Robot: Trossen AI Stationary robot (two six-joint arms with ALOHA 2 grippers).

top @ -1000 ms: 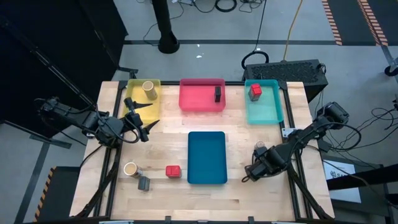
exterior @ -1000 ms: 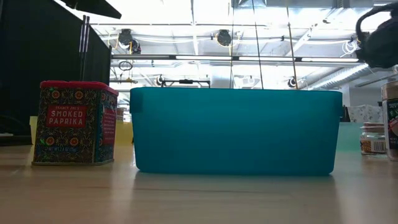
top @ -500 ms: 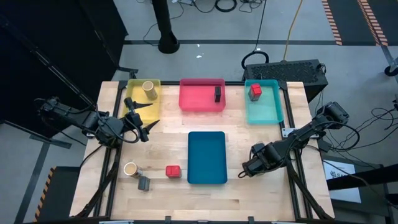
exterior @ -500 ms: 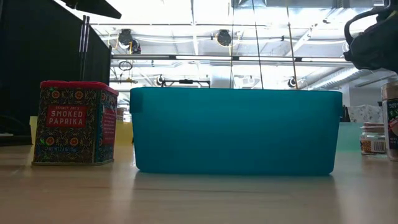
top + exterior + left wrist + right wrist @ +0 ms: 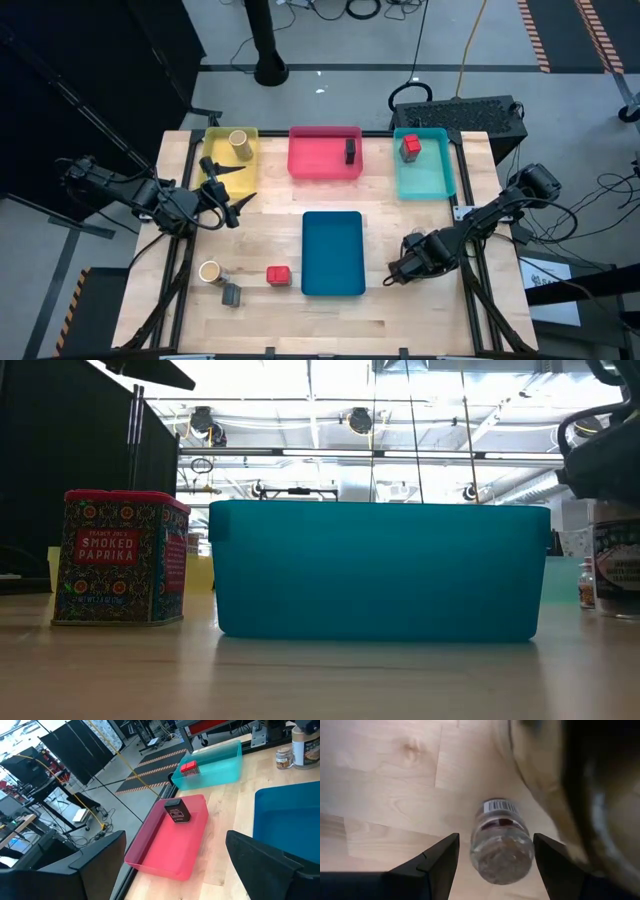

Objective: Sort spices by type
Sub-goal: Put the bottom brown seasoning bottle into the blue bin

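Note:
My right gripper (image 5: 393, 274) is open near the table's right edge, right of the blue tray (image 5: 332, 252). It points down, with its fingers on either side of a small clear jar (image 5: 502, 846) that stands on the table. I cannot tell whether they touch it. A taller labelled jar (image 5: 617, 560) stands right beside it. My left gripper (image 5: 233, 190) waits open by the yellow tray (image 5: 216, 160). That tray holds a tan jar (image 5: 238, 140). A dark box (image 5: 350, 150) sits in the red tray and a red box (image 5: 410, 147) in the teal tray.
On the table's near left stand a tan jar (image 5: 209, 271), a grey box (image 5: 231, 295) and a red paprika tin (image 5: 278, 275). The red tray (image 5: 320, 165) and the teal tray (image 5: 432, 175) line the far edge. Bare wood lies between the blue tray and my right gripper.
My right gripper has moved a little toward the table's left and come down around the small jar. In the low view the taller labelled jar now shows farther left than before. My left arm has kept still.

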